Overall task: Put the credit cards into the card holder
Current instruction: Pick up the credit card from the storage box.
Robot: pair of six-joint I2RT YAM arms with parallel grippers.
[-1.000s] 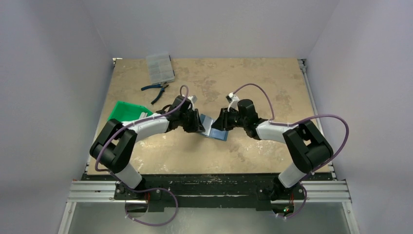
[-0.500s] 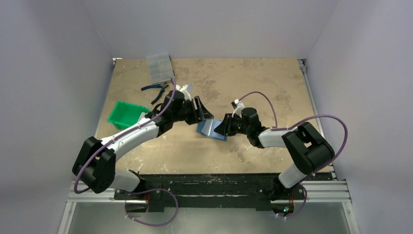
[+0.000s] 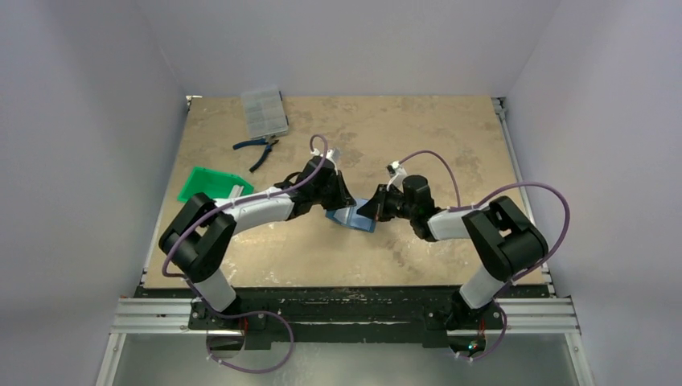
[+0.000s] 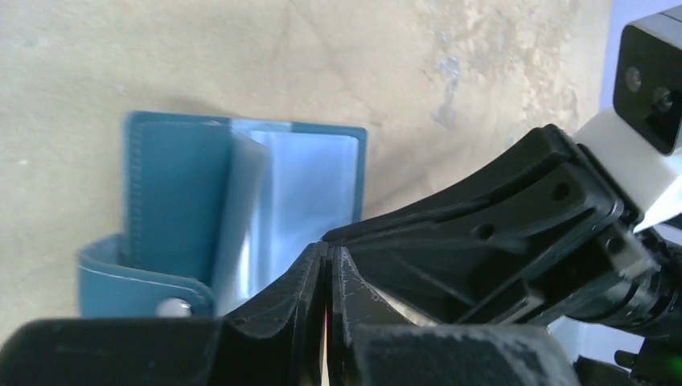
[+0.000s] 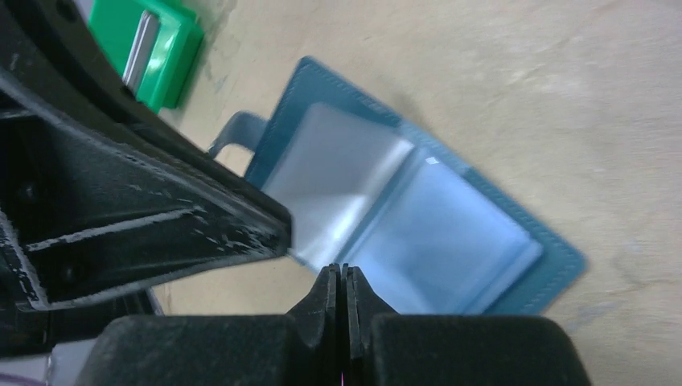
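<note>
Teal wallet [image 3: 351,217]: spread open, pockets upward, likely to take cards.
Left gripper [image 4: 327,259]: pressed together, empty, at its edge.
Right gripper [image 5: 341,277]: pressed together, empty, opposite.

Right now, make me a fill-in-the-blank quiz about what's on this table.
The card holder lies ___ on the table. The left gripper and right gripper both have their jaws ___. The plastic tray near the table's left edge is coloured ___. Missing words: open; shut; green.
</note>
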